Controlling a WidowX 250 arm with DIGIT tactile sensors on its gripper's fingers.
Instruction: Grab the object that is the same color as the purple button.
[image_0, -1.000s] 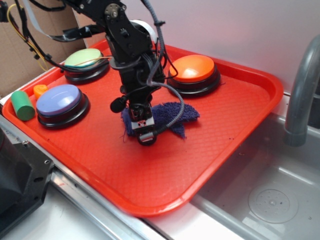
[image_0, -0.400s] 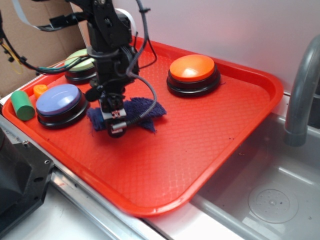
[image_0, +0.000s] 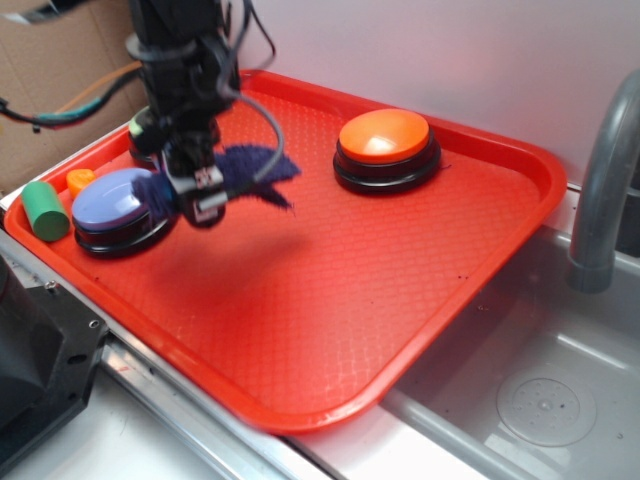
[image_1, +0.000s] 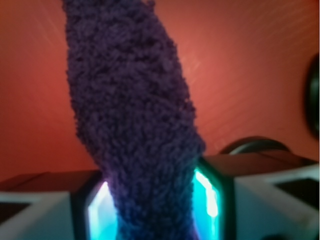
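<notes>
At the far left, a green cylinder (image_0: 44, 210) and a small orange piece (image_0: 79, 181) sit on the red tray (image_0: 330, 330). On the tray's left side stands the purple button (image_0: 118, 203), lavender dome on a black base. Behind it, a green-topped button (image_0: 140, 128) is mostly hidden by the arm. The gripper (image_0: 200, 198) hangs just right of the purple button, its jaws narrow and clamped on the rag (image_0: 245, 170). The dark purple rag is lifted off the tray surface, trailing rightward from the jaws; its edge is blurred. The wrist view confirms the rag (image_1: 135, 130) is pinched between both fingers (image_1: 260, 185). Farther right, an orange-topped button (image_0: 386, 142) sits near the tray's far edge. A grey faucet (image_0: 600, 190) and sink (image_0: 540, 400) lie at the right.
</notes>
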